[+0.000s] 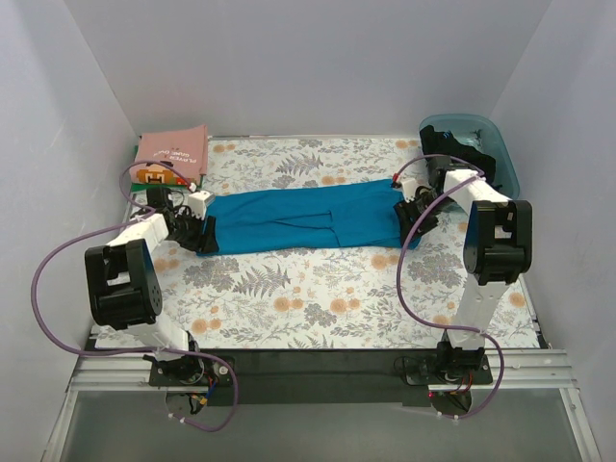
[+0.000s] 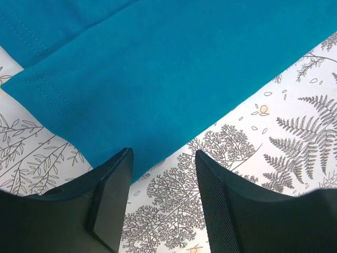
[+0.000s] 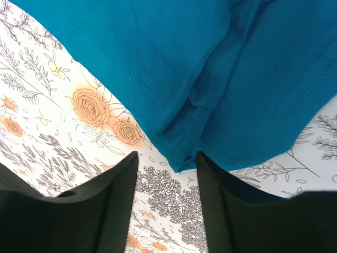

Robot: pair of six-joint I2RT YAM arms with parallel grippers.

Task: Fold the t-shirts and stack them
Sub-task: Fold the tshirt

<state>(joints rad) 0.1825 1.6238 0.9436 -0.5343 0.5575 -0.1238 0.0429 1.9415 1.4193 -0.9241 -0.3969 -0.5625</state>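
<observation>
The teal-blue t-shirt (image 1: 308,219) lies folded into a long band across the middle of the table. My left gripper (image 1: 202,234) is open at its left end; in the left wrist view the shirt's hemmed edge (image 2: 158,79) lies just ahead of the empty left gripper (image 2: 163,174). My right gripper (image 1: 416,214) is open at its right end; in the right wrist view a folded corner of the shirt (image 3: 210,95) lies just ahead of the empty right gripper (image 3: 167,182). A folded pink t-shirt (image 1: 173,152) sits at the back left on a green one (image 1: 144,194).
A translucent blue tub (image 1: 476,144) stands at the back right, with dark cloth inside. The floral table covering (image 1: 318,298) spreads in front of the shirt. White walls close in the left, back and right sides.
</observation>
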